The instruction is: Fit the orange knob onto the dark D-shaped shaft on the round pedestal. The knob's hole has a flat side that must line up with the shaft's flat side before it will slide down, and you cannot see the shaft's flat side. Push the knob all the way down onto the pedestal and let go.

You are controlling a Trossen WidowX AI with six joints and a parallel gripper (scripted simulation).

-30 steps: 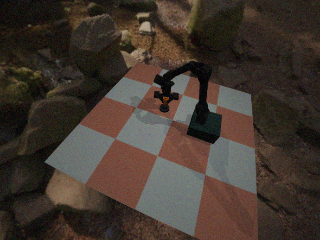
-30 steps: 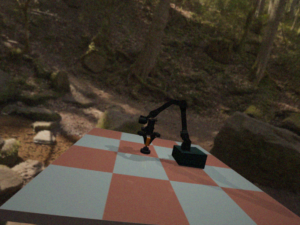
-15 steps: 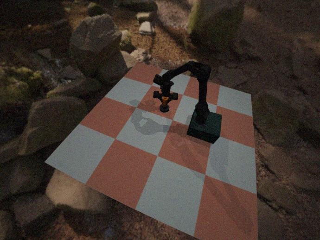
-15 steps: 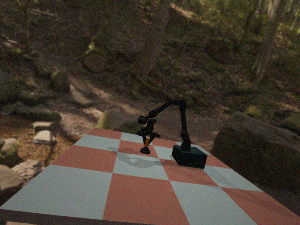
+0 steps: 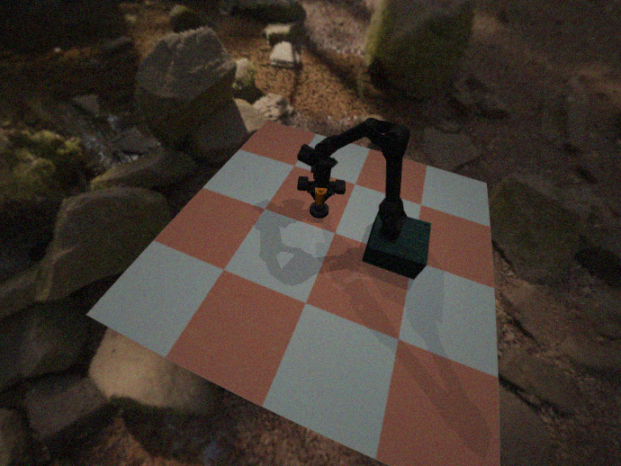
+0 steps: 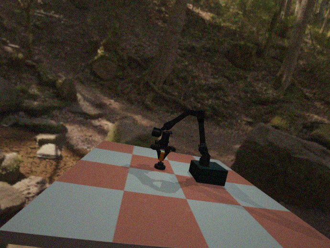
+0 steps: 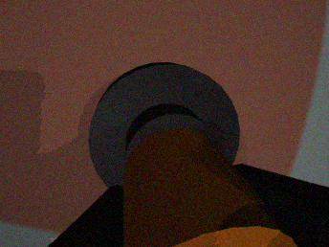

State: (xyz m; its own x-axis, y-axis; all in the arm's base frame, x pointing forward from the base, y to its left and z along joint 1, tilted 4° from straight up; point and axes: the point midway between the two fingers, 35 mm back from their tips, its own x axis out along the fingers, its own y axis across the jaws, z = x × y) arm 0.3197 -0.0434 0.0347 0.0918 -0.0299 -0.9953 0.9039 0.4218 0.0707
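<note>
The orange knob (image 5: pixel 319 193) (image 6: pixel 161 155) (image 7: pixel 172 191) stands upright between the fingers, directly above the middle of the round pedestal (image 5: pixel 319 212) (image 6: pixel 159 167) (image 7: pixel 111 115). My gripper (image 5: pixel 319 198) (image 6: pixel 161 158) points down and is shut on the knob. In the wrist view its dark fingers stand at both sides of the knob, whose lower end overlaps the pedestal's raised round centre. The shaft is hidden, so neither its flat side nor how far the knob sits on it can be seen.
The arm's dark green base block (image 5: pixel 396 246) (image 6: pixel 207 173) stands to the right of the pedestal on the checkered table top (image 5: pixel 240 320) (image 6: pixel 157 216). The arm arches over from the base. Its shadow falls across the squares.
</note>
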